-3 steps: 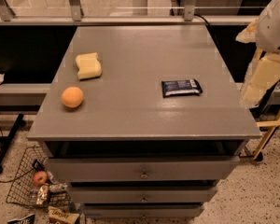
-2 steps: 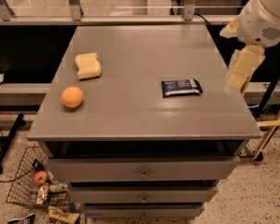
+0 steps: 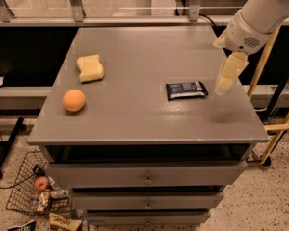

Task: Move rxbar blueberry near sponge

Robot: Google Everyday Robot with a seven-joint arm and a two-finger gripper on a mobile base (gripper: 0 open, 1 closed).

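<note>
The rxbar blueberry (image 3: 186,90), a dark navy wrapper with white lettering, lies flat on the grey cabinet top (image 3: 135,124), right of centre. The sponge (image 3: 90,68), a pale yellow block, lies at the far left of the top, well apart from the bar. My gripper (image 3: 225,81) hangs from the white arm (image 3: 260,13) over the right side of the top, just right of the bar and above it, holding nothing.
An orange fruit (image 3: 74,100) sits in front of the sponge near the left edge. Drawers (image 3: 147,177) run below the top. A wire basket (image 3: 36,191) with snacks and an apple stands on the floor at left. A wooden frame (image 3: 274,124) stands at right.
My arm and gripper have swung left from beyond the right edge to over the top, close beside the bar. The bar, sponge and orange have not moved.
</note>
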